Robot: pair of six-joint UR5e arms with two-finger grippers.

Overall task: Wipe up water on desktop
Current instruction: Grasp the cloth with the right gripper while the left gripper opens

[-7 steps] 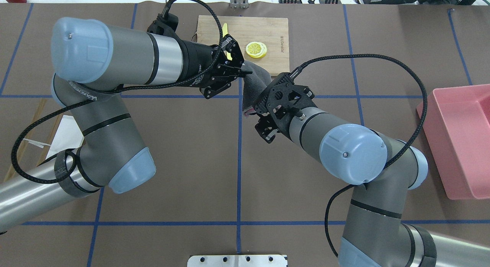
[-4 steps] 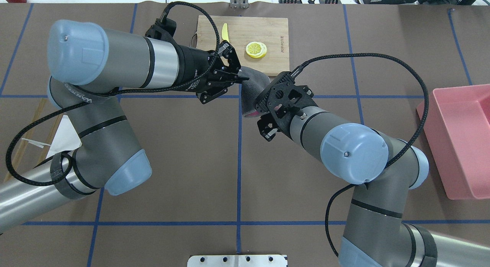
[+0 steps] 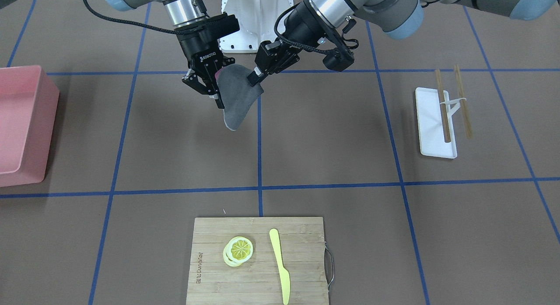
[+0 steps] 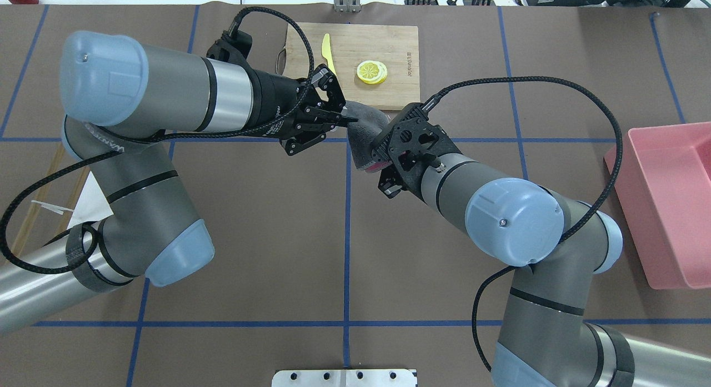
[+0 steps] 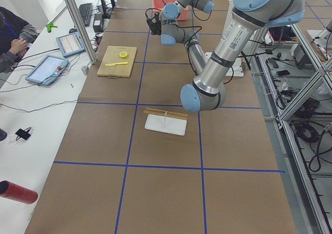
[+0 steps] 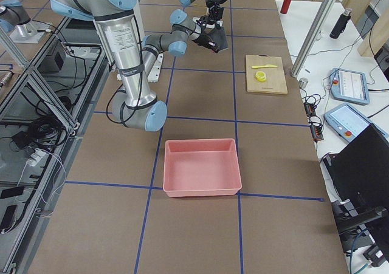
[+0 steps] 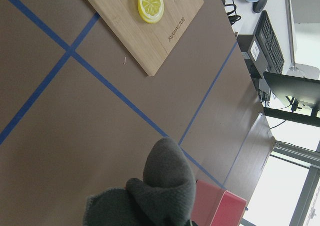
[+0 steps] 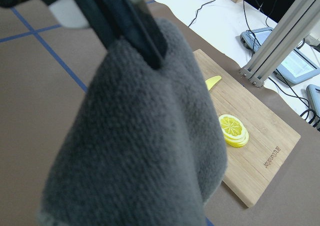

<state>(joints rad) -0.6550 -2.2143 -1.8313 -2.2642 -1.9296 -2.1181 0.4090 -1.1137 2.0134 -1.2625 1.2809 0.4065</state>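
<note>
A grey cloth [image 3: 236,99] hangs in the air over the middle of the brown desktop [image 3: 328,130], between my two grippers. My left gripper [image 3: 254,79] is shut on its upper corner, and the overhead view shows the same grip [image 4: 345,119]. My right gripper [image 3: 214,92] is closing on the opposite edge, where a bit of pink shows. Both wrist views show the cloth close up [image 7: 160,186] [image 8: 145,136]. I cannot make out any water on the desktop [image 4: 266,220].
A bamboo cutting board [image 3: 258,261] with lemon slices [image 3: 238,250] and a yellow knife [image 3: 280,265] lies at the table's far side. A pink bin [image 3: 22,121] stands on my right, a white tray [image 3: 435,121] with chopsticks on my left.
My left gripper has barely moved, still holding the cloth's corner in the air. The right wrist has barely shifted.
</note>
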